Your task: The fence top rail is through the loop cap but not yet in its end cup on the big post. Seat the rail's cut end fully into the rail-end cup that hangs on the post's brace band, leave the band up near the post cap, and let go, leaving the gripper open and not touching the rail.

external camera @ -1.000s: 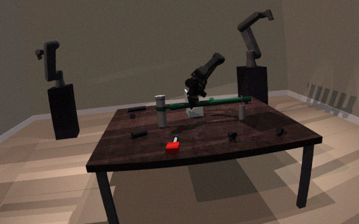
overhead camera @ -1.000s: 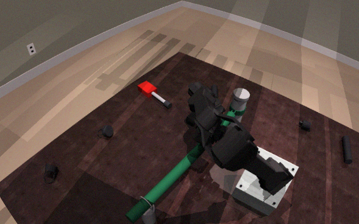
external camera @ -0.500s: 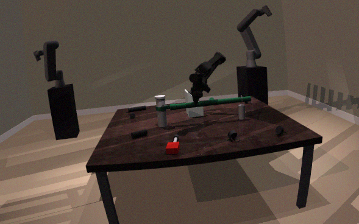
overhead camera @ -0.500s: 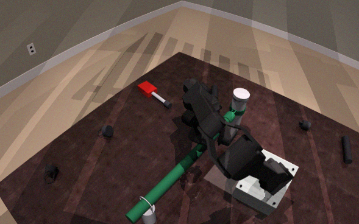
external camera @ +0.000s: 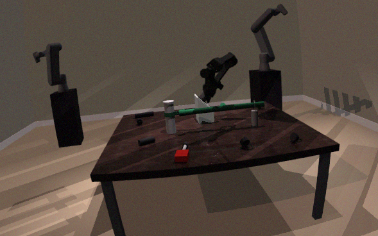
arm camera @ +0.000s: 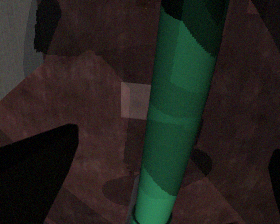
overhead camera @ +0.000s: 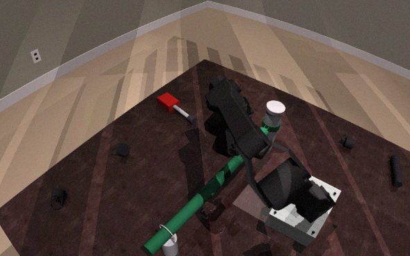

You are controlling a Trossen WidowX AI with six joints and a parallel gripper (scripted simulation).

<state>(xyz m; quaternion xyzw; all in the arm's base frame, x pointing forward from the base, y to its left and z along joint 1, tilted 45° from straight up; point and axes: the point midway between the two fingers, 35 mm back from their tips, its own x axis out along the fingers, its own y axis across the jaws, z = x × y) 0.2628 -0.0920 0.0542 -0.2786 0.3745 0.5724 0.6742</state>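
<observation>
The green rail runs through the wire loop of the small grey post's cap to the light green end cup. The rail's end is inside the cup's mouth in the exterior view; its depth cannot be judged. The green brace band sits high on the big grey post, just below the white cap. My gripper is wide open, with gaps between both fingers and the rail; its fingertips are hidden in the top view.
The small grey post stands under the rail's far end. The arm's base stands on a white block. A red block with a white handle and several small black parts lie on the dark table.
</observation>
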